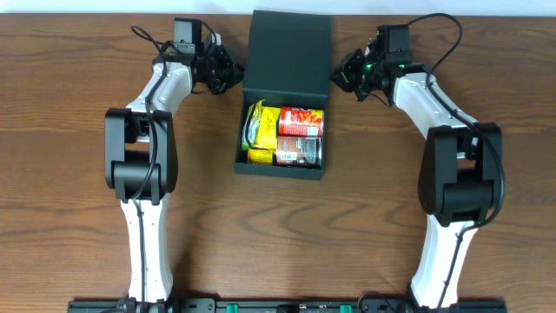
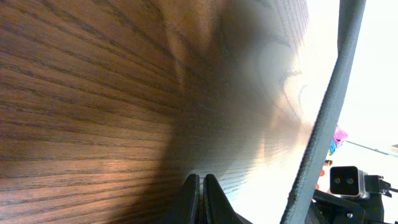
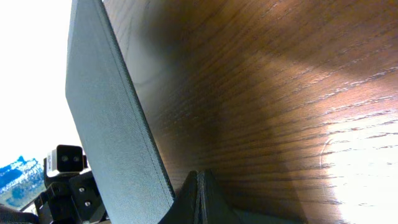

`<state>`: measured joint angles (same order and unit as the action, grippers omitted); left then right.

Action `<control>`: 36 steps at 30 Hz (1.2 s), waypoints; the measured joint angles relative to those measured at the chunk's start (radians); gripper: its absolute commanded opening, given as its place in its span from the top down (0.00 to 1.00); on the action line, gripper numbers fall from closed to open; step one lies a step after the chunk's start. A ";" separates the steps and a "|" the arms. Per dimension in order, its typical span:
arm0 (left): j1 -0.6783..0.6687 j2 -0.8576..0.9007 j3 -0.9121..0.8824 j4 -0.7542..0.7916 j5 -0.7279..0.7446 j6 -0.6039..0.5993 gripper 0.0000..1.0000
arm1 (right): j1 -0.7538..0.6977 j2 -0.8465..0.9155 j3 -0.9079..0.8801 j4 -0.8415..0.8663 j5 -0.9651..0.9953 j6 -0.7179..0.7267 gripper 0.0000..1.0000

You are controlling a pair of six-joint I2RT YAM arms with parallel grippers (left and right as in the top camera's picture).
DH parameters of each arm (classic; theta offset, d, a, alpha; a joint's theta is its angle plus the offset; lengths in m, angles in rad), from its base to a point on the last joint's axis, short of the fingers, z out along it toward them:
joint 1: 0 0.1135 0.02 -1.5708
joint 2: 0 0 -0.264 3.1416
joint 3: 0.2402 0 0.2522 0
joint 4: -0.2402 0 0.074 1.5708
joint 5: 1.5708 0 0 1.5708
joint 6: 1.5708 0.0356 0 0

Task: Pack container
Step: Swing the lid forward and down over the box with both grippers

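Note:
The container [image 1: 241, 165], a dark teal-black square box, stands at the table's centre with its flip lid [image 1: 289, 52] open toward the back. Inside lie yellow packets [image 1: 259, 126] on the left and one red and one brown snack item [image 1: 301, 122] on the right. My left gripper [image 1: 233, 73] is shut and empty, just left of the lid's edge [image 2: 323, 124]; its closed fingers [image 2: 202, 186] hover over bare wood. My right gripper [image 1: 340, 78] is shut and empty at the lid's right edge [image 3: 106, 124], its fingers [image 3: 198, 180] right beside that edge.
The brown wooden table [image 1: 78, 174] surrounds the box. The opposite arm's camera shows past the lid in each wrist view, in the left wrist view [image 2: 346, 180] and in the right wrist view [image 3: 65, 160].

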<state>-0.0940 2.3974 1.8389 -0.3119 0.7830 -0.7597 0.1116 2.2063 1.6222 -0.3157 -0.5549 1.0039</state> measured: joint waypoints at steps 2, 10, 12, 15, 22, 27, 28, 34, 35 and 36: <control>0.000 -0.006 0.000 0.002 0.000 0.000 0.94 | -0.001 0.000 0.000 0.004 -0.002 0.000 0.99; 0.002 -0.070 0.000 0.022 0.000 0.000 0.94 | -0.012 0.000 0.000 0.070 -0.061 0.006 0.99; 0.002 -0.105 0.000 0.023 0.006 0.000 0.94 | -0.018 0.000 0.000 0.096 -0.093 0.012 0.99; 0.001 -0.135 0.000 0.025 0.018 0.000 0.94 | -0.019 0.000 0.000 0.106 -0.121 0.017 0.99; 0.001 -0.140 0.000 -0.019 0.029 0.006 0.94 | -0.019 0.000 0.000 0.107 -0.171 0.019 0.99; -0.002 -0.140 0.000 -0.048 0.026 0.024 0.94 | -0.019 0.000 0.000 0.108 -0.204 0.019 0.99; -0.003 -0.140 0.000 -0.048 0.026 0.027 0.94 | -0.019 0.000 0.000 0.108 -0.212 0.019 0.99; -0.016 -0.140 0.000 -0.055 0.026 0.035 0.94 | -0.012 0.000 0.000 0.093 -0.257 0.006 0.98; -0.016 -0.140 0.000 -0.056 0.025 0.035 0.94 | -0.012 0.000 0.000 0.087 -0.261 0.002 0.99; -0.015 -0.140 0.000 -0.056 0.026 0.035 0.94 | -0.012 0.000 0.000 0.080 -0.263 -0.002 0.99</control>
<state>-0.1093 2.2570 1.8389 -0.3683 0.8085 -0.7246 0.0994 2.2066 1.6222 -0.2356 -0.8181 1.0019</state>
